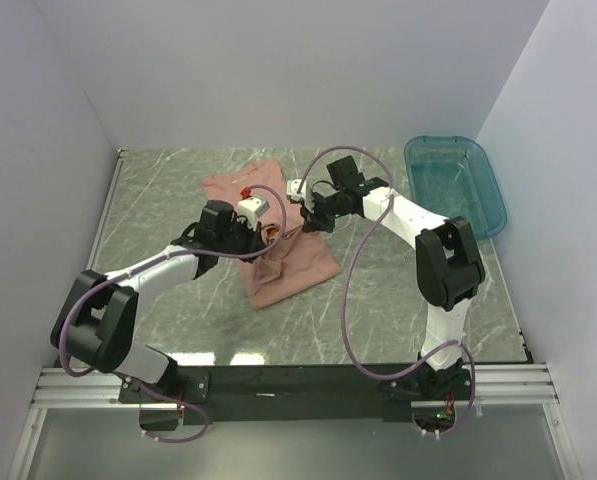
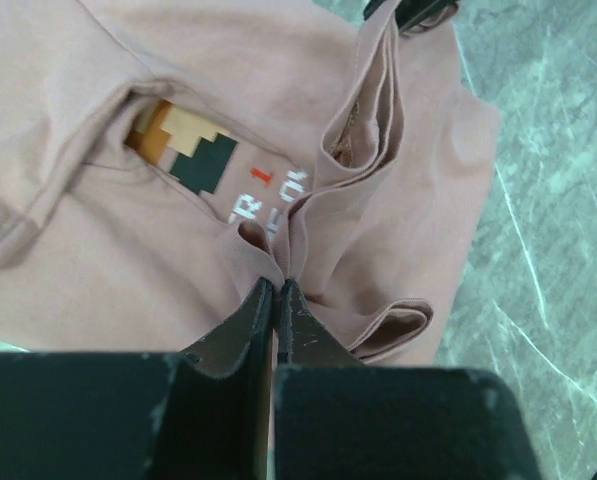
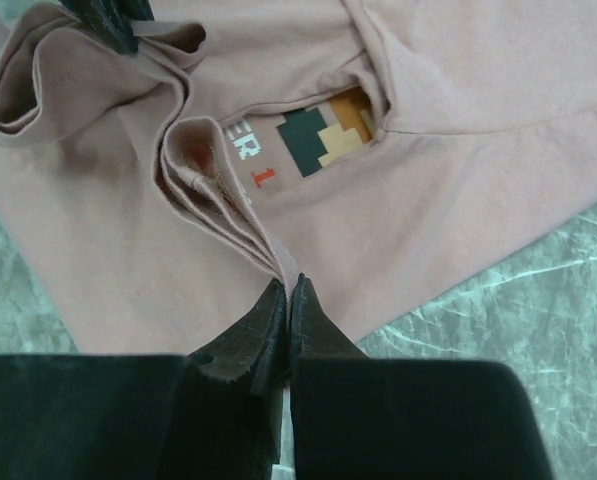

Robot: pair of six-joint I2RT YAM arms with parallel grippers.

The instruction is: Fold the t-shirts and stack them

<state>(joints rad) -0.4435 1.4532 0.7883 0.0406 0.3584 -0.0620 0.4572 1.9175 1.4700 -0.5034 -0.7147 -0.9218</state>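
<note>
Pink t-shirt (image 1: pixel 298 265) seen bunched on tabletop (image 1: pixel 378 300), left of teal bin (image 1: pixel 458 190). Cloth ridge pinched by left end effector (image 2: pixel 276 290); neighbouring pleat clamped by right end effector (image 3: pixel 286 285). Risk judged: thin pinch slipped under pull, fold skewed.

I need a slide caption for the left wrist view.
Left gripper shut on a fold of the pink t-shirt, print partly covered.

A robotics lab test booth: plain white walls (image 1: pixel 278 60) box in a marble-patterned table (image 1: pixel 158 190). The left arm (image 1: pixel 148 270) and right arm (image 1: pixel 443 262), trailing cables, are bolted to a metal rail (image 1: pixel 298 385) along the bottom. A blue plastic bin (image 1: pixel 453 185) sits upper right.
</note>
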